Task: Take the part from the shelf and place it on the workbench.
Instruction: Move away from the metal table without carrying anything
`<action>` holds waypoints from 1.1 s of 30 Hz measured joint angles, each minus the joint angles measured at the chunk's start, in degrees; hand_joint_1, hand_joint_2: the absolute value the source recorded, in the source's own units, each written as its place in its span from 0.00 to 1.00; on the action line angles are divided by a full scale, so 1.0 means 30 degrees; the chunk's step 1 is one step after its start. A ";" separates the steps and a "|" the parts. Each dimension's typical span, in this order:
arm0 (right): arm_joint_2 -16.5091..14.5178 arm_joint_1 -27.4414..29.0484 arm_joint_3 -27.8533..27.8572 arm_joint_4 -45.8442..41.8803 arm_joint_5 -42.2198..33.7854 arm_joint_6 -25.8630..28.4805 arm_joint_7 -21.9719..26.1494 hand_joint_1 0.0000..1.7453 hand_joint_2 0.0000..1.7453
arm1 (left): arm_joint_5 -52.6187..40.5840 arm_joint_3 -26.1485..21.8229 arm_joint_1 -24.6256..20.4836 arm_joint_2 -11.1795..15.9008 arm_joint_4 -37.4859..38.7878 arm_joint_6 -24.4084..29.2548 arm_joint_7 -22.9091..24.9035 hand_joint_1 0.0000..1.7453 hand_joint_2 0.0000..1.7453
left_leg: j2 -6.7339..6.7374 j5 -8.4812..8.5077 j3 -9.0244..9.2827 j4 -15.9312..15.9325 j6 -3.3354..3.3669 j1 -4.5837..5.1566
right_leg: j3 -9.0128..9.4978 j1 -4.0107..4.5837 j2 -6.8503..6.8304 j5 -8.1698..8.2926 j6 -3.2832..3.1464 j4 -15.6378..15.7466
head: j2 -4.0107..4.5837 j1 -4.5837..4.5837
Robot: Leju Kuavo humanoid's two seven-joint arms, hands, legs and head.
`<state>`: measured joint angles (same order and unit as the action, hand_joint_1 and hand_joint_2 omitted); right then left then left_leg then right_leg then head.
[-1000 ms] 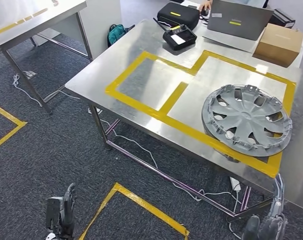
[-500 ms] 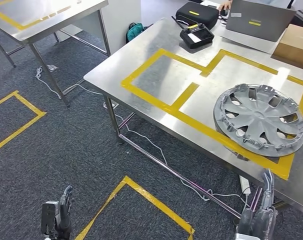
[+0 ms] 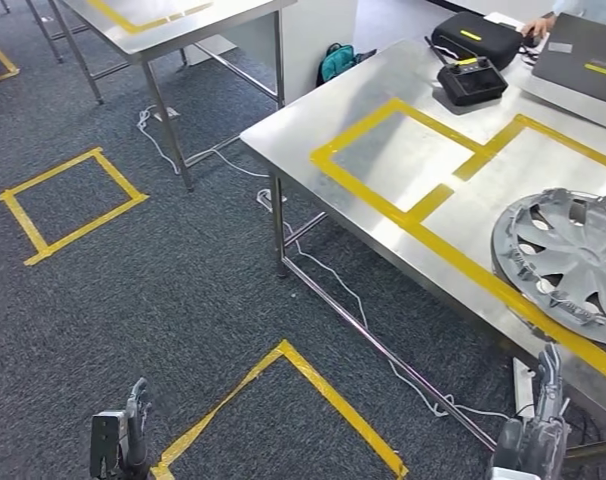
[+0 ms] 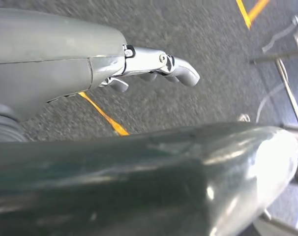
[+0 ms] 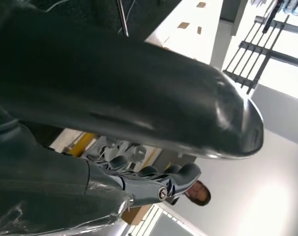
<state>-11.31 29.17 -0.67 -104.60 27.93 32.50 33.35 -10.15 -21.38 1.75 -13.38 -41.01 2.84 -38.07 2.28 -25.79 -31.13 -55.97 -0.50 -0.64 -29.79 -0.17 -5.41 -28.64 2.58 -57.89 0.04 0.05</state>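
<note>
Left hand: the left hand (image 3: 128, 440) hangs low at the robot's side over the grey carpet, fingers pointing forward and close to straight. It holds nothing. In the left wrist view the hand (image 4: 147, 66) reaches out flat above the carpet, fingers (image 4: 181, 71) only slightly bent at the tips, with a strip of yellow floor tape (image 4: 104, 116) beneath.

Right hand: the right hand (image 3: 538, 430) is down by the robot's right side, below the near edge of the workbench, fingers standing upright and apart. Nothing is in it. In the right wrist view the hand (image 5: 147, 184) shows loosely curved fingers (image 5: 186, 173) with no object between them.

Part: the grey wheel cover (image 3: 564, 262) lies flat on the workbench (image 3: 345, 110), well apart from both hands. It sits in the right-hand taped area, its near rim overlapping the yellow tape line (image 3: 443, 250); its far right side is cut by the picture's edge. The right wrist view catches a bit of its spokes (image 5: 117, 147) past the hand.

Workbench: bare steel top with yellow tape marking two boxes side by side. At the far end stand a black case (image 3: 477, 38), a black handheld controller (image 3: 472, 80) and a grey laptop (image 3: 583, 65); a person's hand (image 3: 538, 25) rests near the case.

Floor: yellow tape squares (image 3: 70, 200) on the carpet, white cables (image 3: 345, 290) trailing under the bench, a second steel table (image 3: 179, 18) further left, and a teal bag (image 3: 338, 62) behind.
</note>
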 joint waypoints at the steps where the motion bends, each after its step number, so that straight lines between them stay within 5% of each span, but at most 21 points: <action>1: 0.0002 0.0006 0.0035 0.0002 0.0002 0.0002 0.0009 0.00 0.00 | 0.0002 -0.0024 0.0007 -0.0026 -0.0029 0.0000 0.0000 0.00 0.00 | -0.0205 0.0092 -0.0077 0.0020 0.0152 -0.0014 | -0.0302 -0.0038 0.0477 -0.0486 0.0076 -0.0664 | 0.0000 0.0042; 4: 0.0002 0.0066 0.0199 0.0025 -0.0007 -0.0151 0.0082 0.00 0.00 | -0.0005 -0.0078 -0.0003 -0.0104 -0.0071 0.0014 0.0000 0.00 0.00 | -0.0899 0.0318 -0.0364 0.0015 0.0433 0.0080 | -0.1952 -0.0062 0.1655 -0.2332 0.0121 -0.4364 | 0.0000 0.0141; 6: 0.0000 0.0058 0.0481 0.0069 -0.0085 -0.0664 0.0318 0.00 0.00 | -0.0069 -0.0104 0.0026 -0.0144 -0.0071 0.0160 0.0000 0.00 0.00 | -0.1419 0.0448 -0.0500 0.0006 0.0475 0.0172 | -0.2367 -0.0034 0.1783 -0.2313 0.0020 -0.5238 | 0.0000 0.0139; 9: -0.0158 -0.0121 0.1598 0.0146 -0.0303 -0.2223 0.1017 0.00 0.00 | -0.0195 -0.0031 -0.0055 -0.0354 -0.0075 0.0724 0.0000 0.00 0.00 | -0.2188 0.0621 -0.0585 -0.0010 0.0388 0.0227 | -0.0761 -0.0017 0.2623 -0.0518 -0.0257 -0.1960 | 0.0000 0.0142; 12: -0.0714 -0.0629 0.3720 0.0257 -0.0071 -0.4274 0.1732 0.00 0.00 | 0.0016 0.0310 -0.0281 -0.0663 -0.0111 0.1224 0.0000 0.00 0.00 | -0.2855 0.0863 -0.0869 -0.0060 0.0102 0.0217 | 0.0200 -0.0044 0.3515 0.0002 -0.0396 0.0179 | 0.0000 0.0128; 14: -0.1098 -0.1108 0.5160 0.0366 0.0307 -0.5376 0.1987 0.00 0.00 | 0.0278 0.0526 -0.0268 -0.0765 -0.0179 0.1453 0.0000 0.00 0.00 | -0.3101 0.1027 -0.1093 -0.0050 -0.0157 0.0138 | 0.0231 -0.0032 0.3136 0.0161 -0.0504 0.0290 | 0.0000 0.0138; 16: -0.1407 -0.1544 0.6200 0.0491 0.0584 -0.5988 0.2053 0.00 0.00 | 0.0397 0.0667 -0.0231 -0.0816 -0.0213 0.1596 -0.0002 0.00 0.00 | -0.2355 0.0510 -0.1523 -0.0766 -0.0320 0.0164 | 0.0221 -0.0088 0.2648 0.0388 -0.0670 0.0438 | 0.0000 0.0058; 19: -0.1765 -0.1999 0.7271 0.0816 0.0858 -0.6376 0.2060 0.00 0.00 | 0.0379 0.0920 -0.0281 -0.0907 -0.0217 0.1701 0.0000 0.00 0.00 | -0.1126 -0.1458 -0.3111 -0.4273 -0.0556 0.0181 | 0.0099 -0.0104 0.1713 0.0496 -0.0774 0.0499 | 0.0000 -0.0051; 21: -0.1903 -0.2310 0.7756 0.1055 0.0987 -0.6530 0.2064 0.00 0.00 | 0.0384 0.1049 -0.0231 -0.0949 -0.0217 0.1742 0.0000 0.00 0.00 | -0.0994 -0.1749 -0.3501 -0.5461 -0.0677 0.0123 | 0.0033 -0.0110 0.1100 0.0510 -0.0762 0.0492 | 0.0000 -0.0049; 23: -0.2018 -0.2587 0.8064 0.1232 0.1099 -0.6645 0.2066 0.00 0.00 | 0.0404 0.1087 -0.0190 -0.0953 -0.0222 0.1787 0.0000 0.00 0.00 | -0.0714 -0.0816 -0.2440 -0.3866 -0.0726 0.0065 | 0.0040 -0.0127 0.0572 0.0500 -0.0714 0.0475 | 0.0000 -0.0049; 26: -0.2155 -0.2851 0.8408 0.1417 0.1235 -0.6754 0.2064 0.00 0.00 | 0.0424 0.1122 -0.0225 -0.0995 -0.0270 0.1836 0.0000 0.00 0.00 | 0.0473 0.0283 -0.0480 -0.0453 -0.0553 0.0131 | 0.0027 0.0007 -0.0043 0.0358 -0.0438 0.0312 | 0.0000 -0.0047; 27: -0.2168 -0.2927 0.8486 0.1459 0.1262 -0.6779 0.2064 0.00 0.00 | 0.0430 0.1133 -0.0216 -0.1018 -0.0288 0.1832 0.0000 0.00 0.00 | 0.0602 0.0301 -0.0349 -0.0128 -0.0407 0.0185 | 0.0036 0.0062 -0.0212 0.0324 -0.0336 0.0274 | 0.0000 -0.0016; 29: -0.2169 -0.3102 0.8573 0.1543 0.1301 -0.6832 0.2064 0.00 0.00 | 0.0441 0.1138 -0.0137 -0.1036 -0.0319 0.1825 0.0000 0.00 0.00 | 0.0182 0.0360 -0.0455 -0.0084 -0.0073 0.0232 | 0.0101 0.0044 -0.0507 0.0289 -0.0168 0.0274 | 0.0000 0.0064; 31: -0.2178 -0.3239 0.8613 0.1641 0.1355 -0.6901 0.2064 0.00 0.00 | 0.0445 0.1133 -0.0070 -0.1053 -0.0392 0.1831 0.0000 0.00 0.00 | -0.0212 0.0465 -0.0525 -0.0054 0.0192 0.0198 | -0.0160 -0.0057 0.0086 -0.0210 0.0007 -0.0303 | 0.0000 0.0079; 33: -0.2193 -0.3294 0.8732 0.1756 0.1428 -0.6936 0.2064 0.00 0.00 | 0.0452 0.1131 -0.0071 -0.1095 -0.0494 0.1838 0.0000 0.00 0.00 | -0.0643 0.0544 -0.0610 -0.0038 0.0390 0.0177 | -0.1094 -0.0115 0.1212 -0.1385 0.0099 -0.2386 | 0.0000 0.0106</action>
<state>-17.88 19.29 25.53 -99.33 32.21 11.69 39.54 -8.80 -17.99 1.53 -16.67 -42.49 8.35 -38.07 0.35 -24.16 -32.96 -56.09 0.67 -0.11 -33.07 -0.52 -1.77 -32.80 2.88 -65.05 0.04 0.37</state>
